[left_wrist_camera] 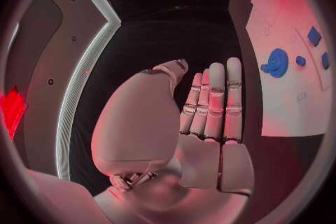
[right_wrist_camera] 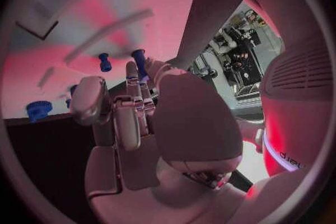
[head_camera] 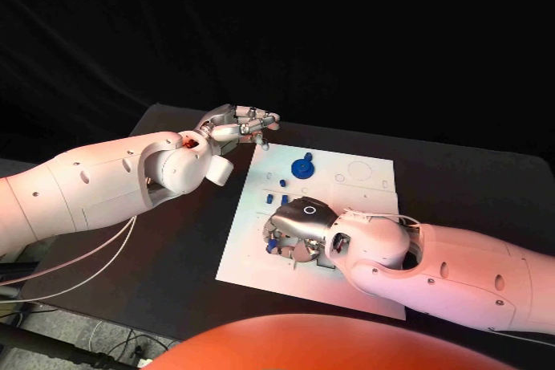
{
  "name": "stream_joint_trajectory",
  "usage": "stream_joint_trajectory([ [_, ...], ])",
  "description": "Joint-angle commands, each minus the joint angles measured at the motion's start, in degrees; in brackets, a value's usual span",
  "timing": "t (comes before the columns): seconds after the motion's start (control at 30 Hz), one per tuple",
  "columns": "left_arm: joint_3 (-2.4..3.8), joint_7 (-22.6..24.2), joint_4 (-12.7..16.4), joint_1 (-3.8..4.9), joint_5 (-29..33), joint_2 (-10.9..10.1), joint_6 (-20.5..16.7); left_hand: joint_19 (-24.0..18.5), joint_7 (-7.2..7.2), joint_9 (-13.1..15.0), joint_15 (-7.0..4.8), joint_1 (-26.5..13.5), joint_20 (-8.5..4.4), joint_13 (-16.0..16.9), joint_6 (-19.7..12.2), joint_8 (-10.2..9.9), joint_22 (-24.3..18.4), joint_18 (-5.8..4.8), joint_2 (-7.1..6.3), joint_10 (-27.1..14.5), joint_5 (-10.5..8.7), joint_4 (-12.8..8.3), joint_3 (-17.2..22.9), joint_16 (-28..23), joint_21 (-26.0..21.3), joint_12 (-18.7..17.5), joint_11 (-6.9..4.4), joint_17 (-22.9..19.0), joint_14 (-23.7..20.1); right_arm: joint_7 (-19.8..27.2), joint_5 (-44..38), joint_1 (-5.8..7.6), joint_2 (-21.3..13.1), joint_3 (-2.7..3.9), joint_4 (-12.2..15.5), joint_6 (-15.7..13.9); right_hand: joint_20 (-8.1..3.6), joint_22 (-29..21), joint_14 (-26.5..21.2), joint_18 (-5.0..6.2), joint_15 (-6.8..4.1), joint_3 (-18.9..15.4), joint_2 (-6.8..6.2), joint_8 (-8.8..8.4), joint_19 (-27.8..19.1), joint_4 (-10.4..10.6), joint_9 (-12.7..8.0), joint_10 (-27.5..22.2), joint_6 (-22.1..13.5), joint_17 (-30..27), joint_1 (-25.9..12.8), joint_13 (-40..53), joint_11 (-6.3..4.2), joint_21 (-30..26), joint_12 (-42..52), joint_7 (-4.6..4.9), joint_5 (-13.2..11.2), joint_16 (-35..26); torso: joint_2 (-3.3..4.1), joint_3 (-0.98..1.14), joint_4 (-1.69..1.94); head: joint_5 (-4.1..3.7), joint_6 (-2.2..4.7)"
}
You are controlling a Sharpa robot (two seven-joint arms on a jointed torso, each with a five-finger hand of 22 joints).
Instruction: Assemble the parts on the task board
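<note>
The white task board [head_camera: 364, 197] lies mid-table. A round blue part [head_camera: 301, 168] sits near its far edge, also the round blue part [left_wrist_camera: 276, 63] in the left wrist view. Two small blue pegs [head_camera: 277, 199] stand just ahead of my right hand [head_camera: 303, 228], which hovers low over the board's near left area with fingers curled down. The pegs [right_wrist_camera: 105, 61] rise beyond its fingertips [right_wrist_camera: 133, 75]. A blue bit [head_camera: 272, 245] peeks out under it; whether it is held is hidden. My left hand [head_camera: 237, 126] floats off the board's far left corner, fingers [left_wrist_camera: 217, 101] straight, holding nothing.
Another small blue piece [head_camera: 283, 180] lies between the round part and the pegs. The round, toothed blue part [right_wrist_camera: 38, 109] sits near the board's far edge. Black table [head_camera: 185, 250] surrounds the board, with bare room on the right side [head_camera: 463, 185].
</note>
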Motion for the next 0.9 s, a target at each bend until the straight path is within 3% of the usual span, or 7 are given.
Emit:
stream_joint_trajectory([
  [0.03,0.03,0.2,0.1,0.04,0.0,0.1,0.8,0.2,0.08,0.1,0.46,0.4,0.17,-0.1,-0.4,0.2,-0.1,0.75,0.3,-0.3,0.25,-0.3,0.1,-0.4,-0.2,0.2,-0.07,0.1,-0.1,-0.5,-0.4,-0.13,0.2,-0.2,-0.2,1.5,0.59,-0.3,3.0,-0.56,0.6,-1.0,-1.49,-1.76,-0.1,0.6,-1.0,-1.7,-2.1,0.6,-2.2,-0.1,0.24,-0.7,-0.3,0.08,0.3,0.2,-0.01,0.0,-0.01,-0.03,0.0],
  [0.13,0.03,0.2,0.1,0.04,0.0,0.1,0.8,0.2,0.08,0.1,0.46,0.4,0.17,-0.1,-0.4,0.2,-0.1,0.75,0.3,-0.3,0.25,-0.3,0.1,-0.4,-0.2,0.2,-0.07,0.1,-0.1,-0.7,-0.3,-0.14,0.2,-0.25,-0.3,0.7,0.86,-0.5,2.9,-0.44,0.79,-2.5,-2.6,-3.02,-0.3,0.9,-1.5,-2.9,-4.0,0.5,-3.6,0.1,0.41,-1.1,-0.1,0.22,0.3,0.2,-0.01,0.02,-0.02,-0.06,0.0],
  [0.23,0.03,0.0,0.1,0.04,0.0,0.1,0.9,0.2,0.08,0.1,0.46,0.4,0.17,-0.1,-0.4,0.2,-0.1,0.75,0.3,-0.3,0.25,-0.3,0.1,-0.4,-0.2,0.2,-0.07,0.1,-0.1,-1.5,-0.9,-0.2,0.1,-0.28,-0.2,-0.6,0.95,-0.9,2.8,-0.32,0.88,-4.4,-3.49,-4.15,-0.5,0.8,-2.0,-4.0,-5.8,0.3,-4.3,0.2,0.57,-1.8,-0.1,0.43,2.0,0.2,-0.04,0.04,-0.05,-0.05,0.0],
  [0.43,0.03,0.0,0.1,0.04,0.0,0.1,0.9,0.2,0.08,0.1,0.46,0.4,0.17,-0.1,-0.4,0.2,-0.1,0.75,0.3,-0.3,0.25,-0.3,0.1,-0.4,-0.2,0.2,-0.07,0.1,-0.1,-2.5,-1.7,-0.36,-0.4,-0.3,0.1,-3.5,0.99,-1.1,2.7,-0.23,0.87,-5.3,-3.64,-4.37,-0.7,0.7,-2.1,-4.6,-6.1,0.0,-4.3,0.2,0.49,-2.2,0.0,0.36,2.5,0.1,-0.02,0.05,-0.05,-0.14,0.0],
  [0.6,0.03,0.1,0.1,0.04,0.0,0.0,0.9,0.2,0.09,0.1,0.46,0.4,0.17,-0.1,-0.4,0.2,-0.1,0.75,0.35,-0.3,0.25,-0.3,0.2,-0.4,-0.2,0.2,-0.07,0.1,-0.1,-1.9,-2.5,-0.78,-2.5,-0.12,2.0,-9.2,0.84,-2.4,2.2,0.16,0.66,-7.9,-3.51,-6.26,-1.6,0.5,-2.8,-6.9,-9.7,-1.9,-4.0,0.2,0.25,-4.4,0.7,-0.12,4.4,-0.8,0.03,0.13,-0.1,-0.19,0.0],
  [0.8,0.03,0.1,0.1,0.03,0.0,-0.1,0.9,0.2,0.09,0.1,0.46,0.4,0.17,-0.1,-0.4,0.2,-0.1,0.75,0.35,-0.3,0.25,-0.3,0.2,-0.4,-0.2,0.2,-0.07,0.1,-0.1,0.8,1.3,-0.2,-7.0,0.6,5.5,-15.8,0.84,-3.0,2.1,0.31,0.68,-8.9,-3.32,-6.24,-2.0,0.7,-2.7,-7.4,-9.8,-2.6,-4.0,0.2,0.29,-5.3,1.0,-0.06,4.4,-1.0,-0.11,0.0,-0.18,-0.74,0.0],
  [0.9,0.03,0.1,0.1,0.03,0.0,-0.2,0.8,0.2,0.09,0.1,0.46,0.4,0.17,-0.1,-0.4,0.2,-0.1,0.75,0.35,-0.3,0.25,-0.3,0.2,-0.4,-0.2,0.2,-0.07,0.1,-0.1,2.1,7.9,1.21,-10.5,0.98,7.3,-16.8,0.75,-2.3,2.3,0.13,0.59,-9.4,-1.96,-4.68,-1.4,0.8,-2.1,-5.6,-6.9,-1.9,-3.1,0.6,0.22,-4.5,2.9,0.23,4.7,-0.8,-0.09,0.04,-0.15,-1.34,0.0],
])
